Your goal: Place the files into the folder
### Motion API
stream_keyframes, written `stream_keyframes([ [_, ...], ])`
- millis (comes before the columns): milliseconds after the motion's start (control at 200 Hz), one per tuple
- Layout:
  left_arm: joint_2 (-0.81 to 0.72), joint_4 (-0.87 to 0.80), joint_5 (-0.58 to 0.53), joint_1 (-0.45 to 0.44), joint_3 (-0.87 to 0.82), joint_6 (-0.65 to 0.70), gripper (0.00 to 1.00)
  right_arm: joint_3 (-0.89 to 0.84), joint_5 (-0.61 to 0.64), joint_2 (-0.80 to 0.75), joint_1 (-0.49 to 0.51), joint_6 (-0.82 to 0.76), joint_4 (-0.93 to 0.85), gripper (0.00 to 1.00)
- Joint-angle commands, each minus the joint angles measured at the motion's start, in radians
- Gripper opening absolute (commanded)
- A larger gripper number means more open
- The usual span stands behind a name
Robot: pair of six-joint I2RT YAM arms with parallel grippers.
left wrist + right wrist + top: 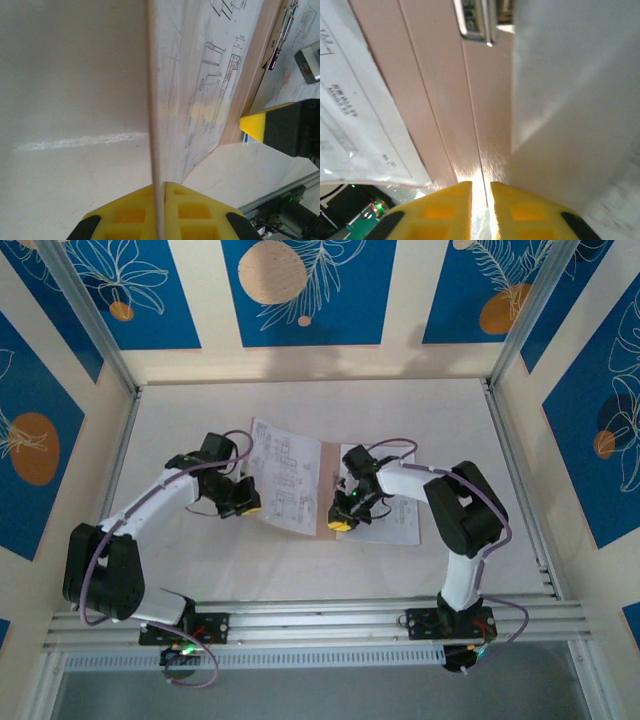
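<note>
The folder (pixel 326 480) lies open in the middle of the table, its tan spine strip showing between the files (pixel 285 475), white sheets printed with diagrams. My left gripper (pixel 243 502) is at the left cover's near edge. In the left wrist view it (pixel 164 184) is shut on the thin tan folder edge (pixel 152 100), which stands lifted, with printed files (pixel 200 75) against its right side. My right gripper (pixel 340 523) sits over the spine's near end. Its jaws (pixel 481 184) stand slightly open above the tan folder (pixel 445 100), gripping nothing.
A metal clip (pixel 472 20) is fixed on the folder's spine. A white sheet (pixel 570 100) lies to the right of the spine and a printed sheet (pixel 350 115) to the left. An aluminium rail (pixel 320 615) runs along the near edge, and frame posts and walls ring the table.
</note>
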Motion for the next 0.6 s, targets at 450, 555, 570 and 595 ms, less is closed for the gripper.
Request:
stream_keyframes([
  [450,-0.086,-0.328,-0.279,-0.024,0.181,0.108,0.00,-0.147,0.178,-0.248,-0.396,0.082,-0.126,0.27],
  [555,-0.073,-0.349,-0.312,-0.046,0.213,0.122,0.00,-0.138,0.166,-0.200,-0.381,0.074,-0.117,0.23],
  [570,-0.071,-0.351,-0.317,-0.050,0.217,0.122,0.00,-0.135,0.166,-0.193,-0.376,0.075,-0.117,0.23],
  [595,-0.066,-0.354,-0.323,-0.057,0.225,0.123,0.00,-0.130,0.170,-0.181,-0.368,0.075,-0.119,0.22],
])
